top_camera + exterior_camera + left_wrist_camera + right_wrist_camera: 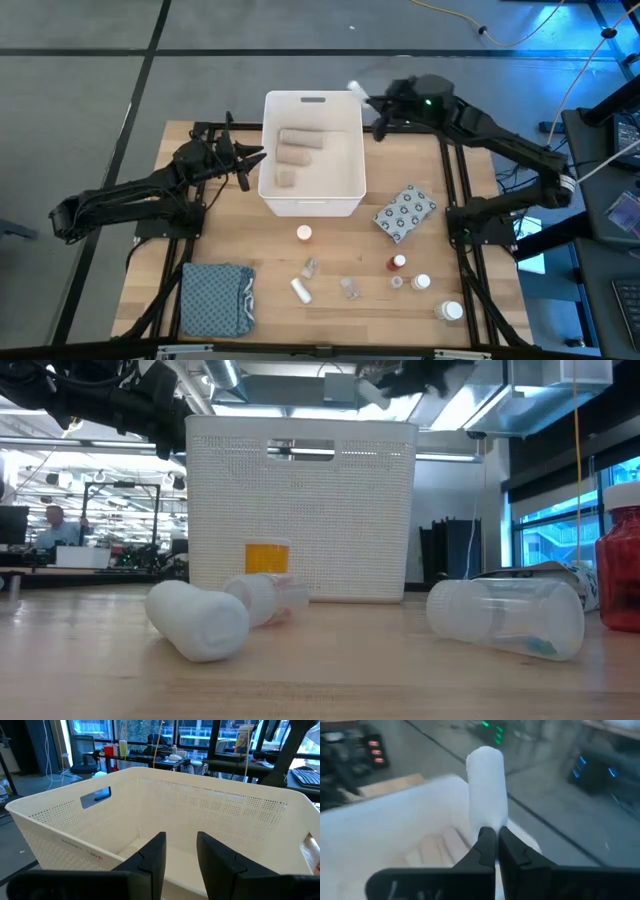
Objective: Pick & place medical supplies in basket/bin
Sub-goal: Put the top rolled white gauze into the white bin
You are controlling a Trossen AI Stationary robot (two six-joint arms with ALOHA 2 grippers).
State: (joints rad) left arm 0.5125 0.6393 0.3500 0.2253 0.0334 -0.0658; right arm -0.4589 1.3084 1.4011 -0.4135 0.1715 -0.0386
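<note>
— Where's your right pincer (358,93)?

— Just past the bin's (312,205) far right corner, clamped on a white bandage roll whose long axis runs on past the fingertips. The bin lies left and nearer, so I'd carry it that way.

— And the left?

— Left pincer (179,851) waits at the bin's left wall, partly open, empty. Beige rolls (298,146) lie inside.

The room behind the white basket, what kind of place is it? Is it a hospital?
Probably not a hospital, more likely a robot lab or workshop. Behind the white basket there are work desks with computer gear, an office chair and big windows.
</note>
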